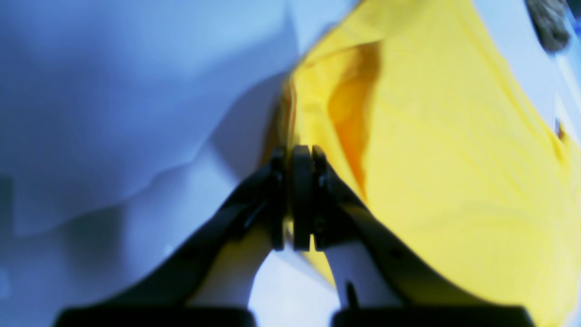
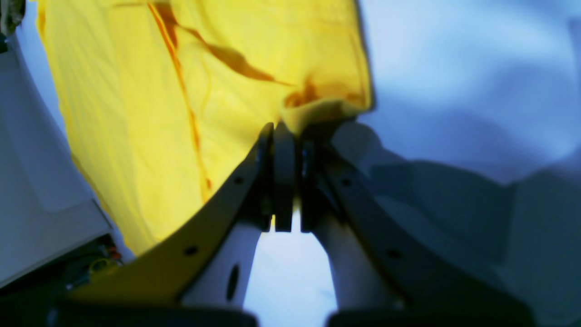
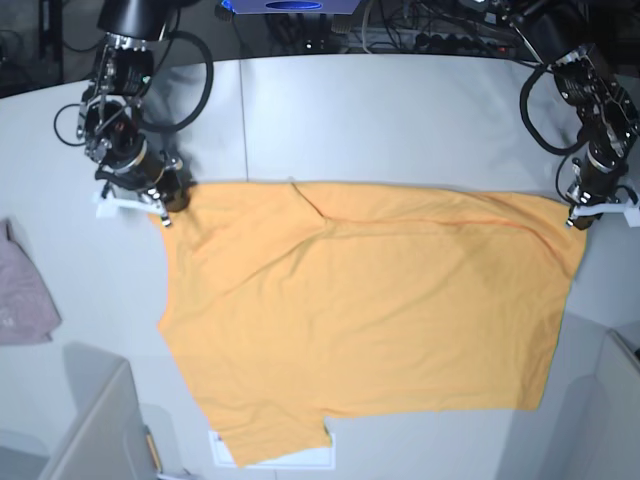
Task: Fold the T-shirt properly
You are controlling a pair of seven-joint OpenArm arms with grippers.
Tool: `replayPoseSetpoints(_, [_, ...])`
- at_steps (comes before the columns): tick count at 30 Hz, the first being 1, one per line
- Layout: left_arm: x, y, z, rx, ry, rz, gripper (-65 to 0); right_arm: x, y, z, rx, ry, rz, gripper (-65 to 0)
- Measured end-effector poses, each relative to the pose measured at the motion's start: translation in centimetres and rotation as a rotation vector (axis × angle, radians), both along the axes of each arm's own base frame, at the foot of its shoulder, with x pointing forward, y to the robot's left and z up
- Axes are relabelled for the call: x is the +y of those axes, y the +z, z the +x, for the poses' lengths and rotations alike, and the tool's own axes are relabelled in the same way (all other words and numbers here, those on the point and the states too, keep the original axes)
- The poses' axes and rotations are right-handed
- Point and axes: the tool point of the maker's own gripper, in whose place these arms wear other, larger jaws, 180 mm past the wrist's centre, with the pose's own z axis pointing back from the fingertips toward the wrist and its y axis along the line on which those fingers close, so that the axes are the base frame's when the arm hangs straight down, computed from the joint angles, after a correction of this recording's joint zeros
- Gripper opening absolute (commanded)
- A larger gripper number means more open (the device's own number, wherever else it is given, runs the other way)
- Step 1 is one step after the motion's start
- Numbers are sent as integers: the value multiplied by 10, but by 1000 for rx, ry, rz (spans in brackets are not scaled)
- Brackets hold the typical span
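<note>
while spread flat across the middle of the grey table (image 3: 400, 110), the t-shirt (image 3: 370, 320) shows as a plain orange-yellow sheet, top edge pulled in a straight line between the two arms, one short sleeve poking out at the near bottom edge. long shallow creases run diagonally from the upper left corner across the body. no lettering or label readable in any view; wrist views are blurred.

left gripper (image 1: 297, 200): jaws pressed together, clamped on the shirt's edge, yellow fabric bunched right at the fingertips. in the base view it sits at the shirt's top corner on that view's right.

right gripper (image 2: 283, 177): jaws also together, pinching a rolled corner of the shirt at its tips. base view puts it at the top corner on that view's left.

small pink-grey cloth (image 3: 22, 290) lies at the table's left edge, well apart from the shirt.
</note>
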Motion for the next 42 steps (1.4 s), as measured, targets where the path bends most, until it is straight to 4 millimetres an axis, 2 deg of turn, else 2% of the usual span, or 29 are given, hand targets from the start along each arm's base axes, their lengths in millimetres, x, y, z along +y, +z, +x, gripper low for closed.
replayPoseSetpoints(2, [0,17,18,-29,-21,-3,-650,-12,14,17,-51,-47,15,-650])
replayPoseSetpoints(4, [3,38,32,-63,-40,15,-650,-26,24,24,-81,-89,13,-650])
replayPoseSetpoints(7, [4,68,41,-95,-84,65,-650,-30,33,23,-102,-107,114,-650])
replayPoseSetpoints(9, [2,73,39,-84,-101,75,-650,-32,33,18,-101,-120,144,-650])
replayPoseSetpoints(11, [-1,66,28,-57,-110,81,-650,-31,24,7,-70,-117,144,-650])
replayPoseSetpoints(16, [-5,17,-27,129,-127,71,-650,-26,2,-26,15,-109,149,-650])
replayPoseSetpoints(20, [-12,-3,-52,180,-125,42,-650,-32,-6,-42,50,-106,131,-650])
replayPoseSetpoints(24, [-10,-18,-82,256,-123,42,-650,-39,-14,-61,86,-113,114,-650])
replayPoseSetpoints(30, [-10,-30,-109,323,-125,39,-650,-37,-12,-78,104,-91,96,-650])
replayPoseSetpoints(36, [-10,-40,-136,385,-127,37,-650,-28,2,-90,105,-30,98,-650])
replayPoseSetpoints(40, [-10,-45,-151,418,-128,35,-650,-29,-9,-117,168,-32,95,-650])
replayPoseSetpoints(42, [-10,-46,-157,433,-129,34,-650,-30,-11,-124,183,-36,95,-650])
